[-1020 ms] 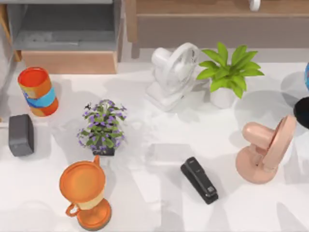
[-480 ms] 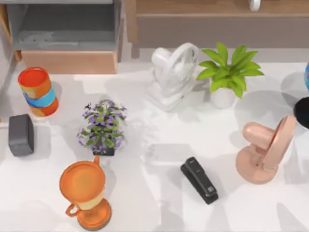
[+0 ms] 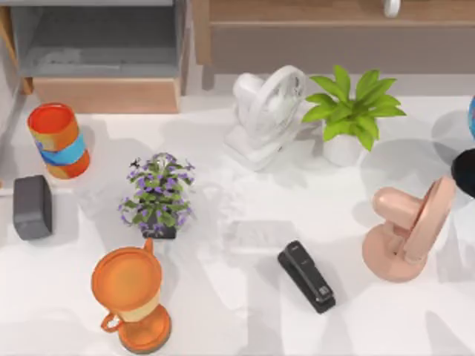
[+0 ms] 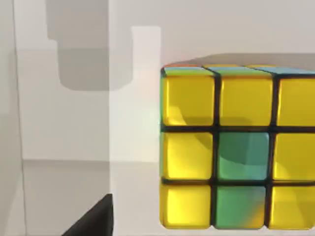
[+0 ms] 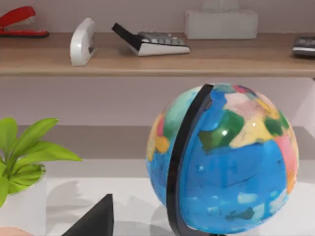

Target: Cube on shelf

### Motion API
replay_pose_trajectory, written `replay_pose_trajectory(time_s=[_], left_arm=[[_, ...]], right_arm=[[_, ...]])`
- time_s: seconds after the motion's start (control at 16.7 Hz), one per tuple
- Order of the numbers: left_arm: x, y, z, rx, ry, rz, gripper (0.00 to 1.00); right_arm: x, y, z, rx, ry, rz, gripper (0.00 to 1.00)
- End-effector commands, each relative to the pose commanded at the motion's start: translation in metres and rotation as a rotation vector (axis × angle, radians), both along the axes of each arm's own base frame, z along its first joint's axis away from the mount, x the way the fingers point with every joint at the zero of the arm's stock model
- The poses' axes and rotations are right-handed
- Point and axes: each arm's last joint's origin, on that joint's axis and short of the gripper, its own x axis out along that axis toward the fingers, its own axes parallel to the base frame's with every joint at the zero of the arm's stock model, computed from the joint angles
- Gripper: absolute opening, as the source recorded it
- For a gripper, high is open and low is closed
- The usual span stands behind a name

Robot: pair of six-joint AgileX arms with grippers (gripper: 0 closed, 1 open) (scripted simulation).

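The cube [image 4: 236,147] looms close in the left wrist view, showing yellow and green squares on a black grid, with a strip of orange, green and blue along its upper face. It stands against a pale wall on a white surface. A dark piece of my left gripper [image 4: 93,219] sits at the frame's edge, apart from the cube. The shelf [image 3: 334,11] runs along the back right of the table, a light-brown board over a taupe panel. The right wrist view faces the shelf [image 5: 147,61] from the front, with a dark piece of my right gripper [image 5: 93,219] low in the frame.
On the table stand a white fan [image 3: 267,115], green plant [image 3: 349,111], pink fan [image 3: 408,230], black stapler [image 3: 306,276], purple flower pot [image 3: 158,196], orange trophy [image 3: 130,297], orange can [image 3: 58,139] and grey block [image 3: 32,206]. A globe [image 5: 221,157] stands before the shelf, which carries a calculator [image 5: 152,43].
Faint shadows on the white table near the middle have shifted a little. The objects on the table stand as before.
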Motion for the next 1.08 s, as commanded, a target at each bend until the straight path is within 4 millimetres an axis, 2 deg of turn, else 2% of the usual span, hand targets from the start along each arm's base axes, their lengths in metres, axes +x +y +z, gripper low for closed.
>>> replay_pose_trajectory(time_s=[0.18,0.48,1.08], left_arm=[[0.014,0.004,-0.036,-0.003,-0.001,-0.001,1.0],[0.017,0.002,-0.04,-0.002,-0.006,-0.006,1.0],[0.017,0.002,-0.04,-0.002,-0.006,-0.006,0.25]], right_arm=[[0.0,0.0,0.0,0.0,0.0,0.0,1.0],[0.0,0.0,0.0,0.0,0.0,0.0,1.0],[0.0,0.0,0.0,0.0,0.0,0.0,1.0]])
